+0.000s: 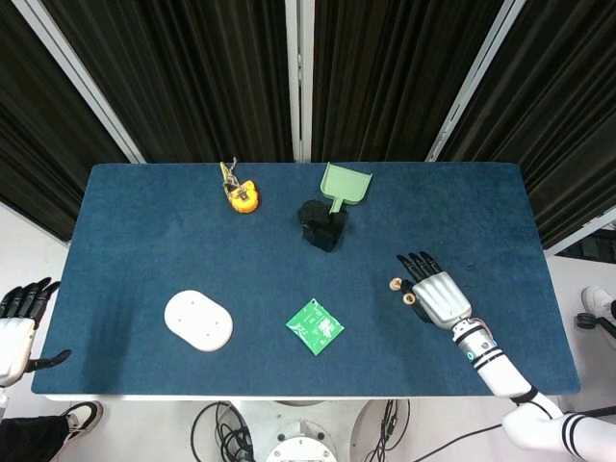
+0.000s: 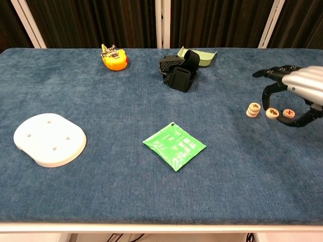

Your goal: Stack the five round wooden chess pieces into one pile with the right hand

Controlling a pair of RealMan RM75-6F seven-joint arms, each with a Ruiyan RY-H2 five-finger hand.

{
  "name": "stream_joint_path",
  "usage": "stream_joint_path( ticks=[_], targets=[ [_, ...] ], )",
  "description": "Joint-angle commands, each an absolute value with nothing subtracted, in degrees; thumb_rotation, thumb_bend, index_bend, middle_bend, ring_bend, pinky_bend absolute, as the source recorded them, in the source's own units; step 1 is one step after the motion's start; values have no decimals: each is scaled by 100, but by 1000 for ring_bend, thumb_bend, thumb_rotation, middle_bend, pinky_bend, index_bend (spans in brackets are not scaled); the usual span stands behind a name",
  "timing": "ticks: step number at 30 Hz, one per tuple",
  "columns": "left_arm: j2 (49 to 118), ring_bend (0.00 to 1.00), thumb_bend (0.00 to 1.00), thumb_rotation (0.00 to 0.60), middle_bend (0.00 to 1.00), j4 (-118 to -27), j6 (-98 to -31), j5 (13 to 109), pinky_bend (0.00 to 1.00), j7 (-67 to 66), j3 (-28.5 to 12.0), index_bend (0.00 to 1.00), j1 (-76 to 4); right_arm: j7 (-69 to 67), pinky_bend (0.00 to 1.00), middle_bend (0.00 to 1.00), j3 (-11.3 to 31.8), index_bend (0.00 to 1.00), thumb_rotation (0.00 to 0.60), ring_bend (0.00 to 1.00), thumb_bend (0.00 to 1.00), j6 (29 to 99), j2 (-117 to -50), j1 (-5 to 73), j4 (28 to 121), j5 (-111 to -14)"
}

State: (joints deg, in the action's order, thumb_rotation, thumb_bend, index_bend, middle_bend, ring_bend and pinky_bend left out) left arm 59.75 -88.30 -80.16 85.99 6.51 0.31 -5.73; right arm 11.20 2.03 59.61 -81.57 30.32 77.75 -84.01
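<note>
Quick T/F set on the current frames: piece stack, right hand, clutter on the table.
1. A short stack of pieces stands left of the right hand. True.
2. All the pieces are already in one pile. False: one piece lies flat on the table beside the stack and another is in the right hand.
3. The left hand rests on the white pad. False: it hangs off the table's left edge, away from everything.
4. The green packet lies flat near the table's middle. True.
5. The orange tape measure sits beside the stack. False: it is at the far edge, well to the left.
</note>
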Motion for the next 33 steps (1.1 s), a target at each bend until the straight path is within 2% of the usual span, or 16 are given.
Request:
stream_joint_path(
  ticks=[1, 11, 33],
  targets=[
    [5973, 0, 70, 600, 0, -8832, -8021, 8603, 0, 648, 32, 0, -572, 1279, 0, 15, 329, 467, 600, 0, 321, 5844, -8154, 3130, 7773, -8236],
    [5975, 0, 71, 600, 0, -8809, -8058, 8614, 0, 684, 23, 0, -563, 1554, 0, 16, 552, 471, 600, 0, 322, 5423, -8434, 3384, 7451, -7756],
    [5979, 0, 70, 600, 0, -8797, -8034, 8634, 0, 686, 38, 0, -573, 1608, 0, 13, 572, 472, 600, 0, 321, 5358, -8542, 3504, 7462, -7589]
  ],
)
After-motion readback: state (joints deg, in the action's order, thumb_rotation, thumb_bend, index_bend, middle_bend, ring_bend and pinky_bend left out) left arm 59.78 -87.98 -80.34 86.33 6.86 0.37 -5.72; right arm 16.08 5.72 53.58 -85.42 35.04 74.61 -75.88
